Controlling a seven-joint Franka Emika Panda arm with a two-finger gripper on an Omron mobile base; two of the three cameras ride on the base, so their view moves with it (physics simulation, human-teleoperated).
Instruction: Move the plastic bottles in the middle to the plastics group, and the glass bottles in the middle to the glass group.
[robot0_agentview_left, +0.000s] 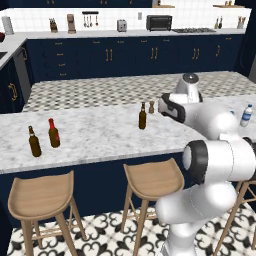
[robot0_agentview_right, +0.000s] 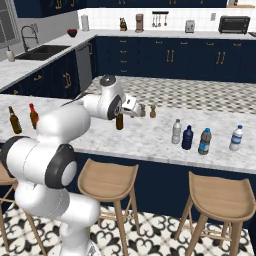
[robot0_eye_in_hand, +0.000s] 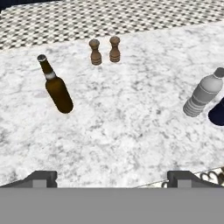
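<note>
Hand view: wooden shakers behind brown bottle.

Glossy white rounded arm segments with dark joint bands

Marble table with navy base; two small wooden shakers upright side by side near its far edge, just apart. Wooden bar stools stand under the near edge on a patterned black-and-white floor. Back counter along white tiled wall holds toaster oven, toaster, knife block, paper towel roll. Sink with faucet on the left counter. Navy cabinets with brass handles.
</note>
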